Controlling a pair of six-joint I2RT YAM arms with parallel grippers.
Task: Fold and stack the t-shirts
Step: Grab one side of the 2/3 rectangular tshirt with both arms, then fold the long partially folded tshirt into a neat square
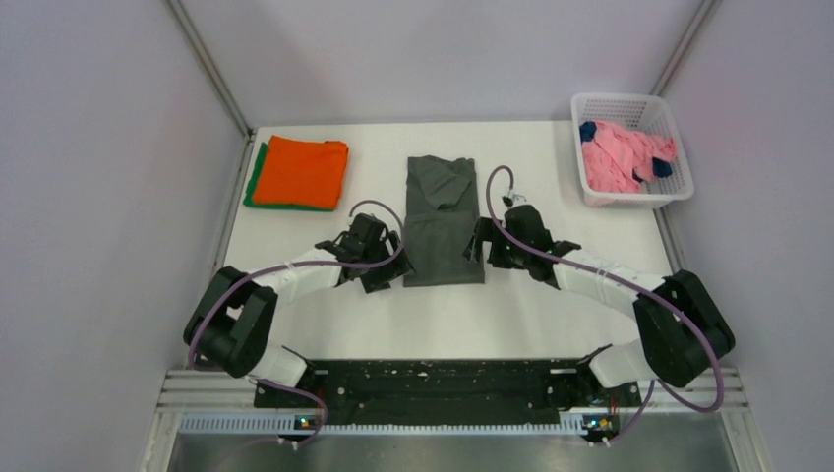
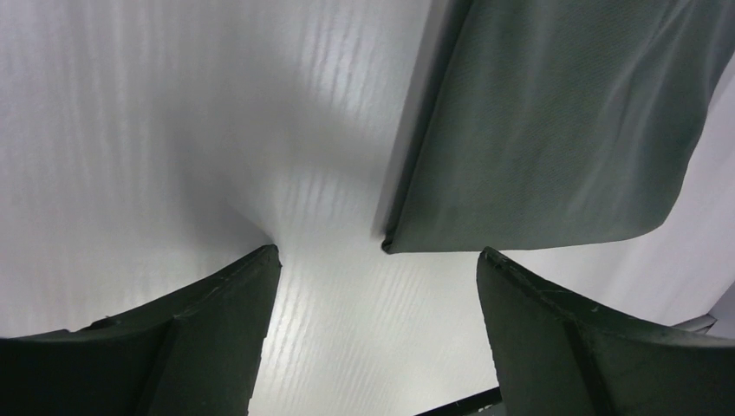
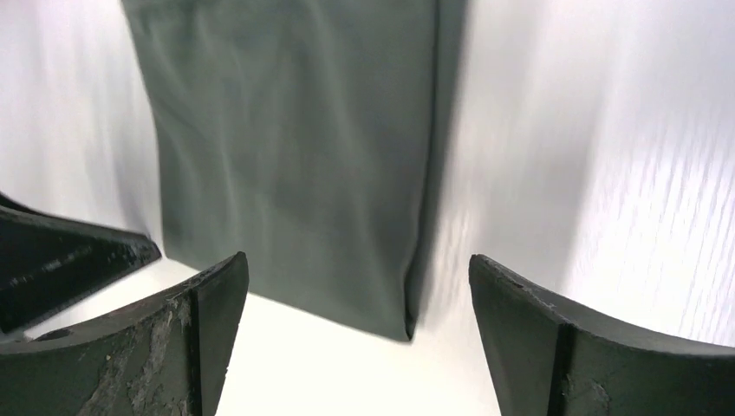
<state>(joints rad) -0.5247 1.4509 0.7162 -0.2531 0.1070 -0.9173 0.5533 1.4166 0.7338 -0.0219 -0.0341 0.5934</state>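
Olive-grey, lying as a narrow strip at the middle of the table (image 1: 551, 295): hovering at the near corners of this t-shirt (image 1: 445, 221) with left gripper (image 2: 377, 264) and right gripper (image 3: 355, 269) both gaping empty, seemingly preparing to pinch the hem and fold it towards the collar.

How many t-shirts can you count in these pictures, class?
5: an orange t-shirt folded on a green t-shirt far left; a dark grey t-shirt mid-table; a pink t-shirt and a navy t-shirt in the basket. More may hide there.
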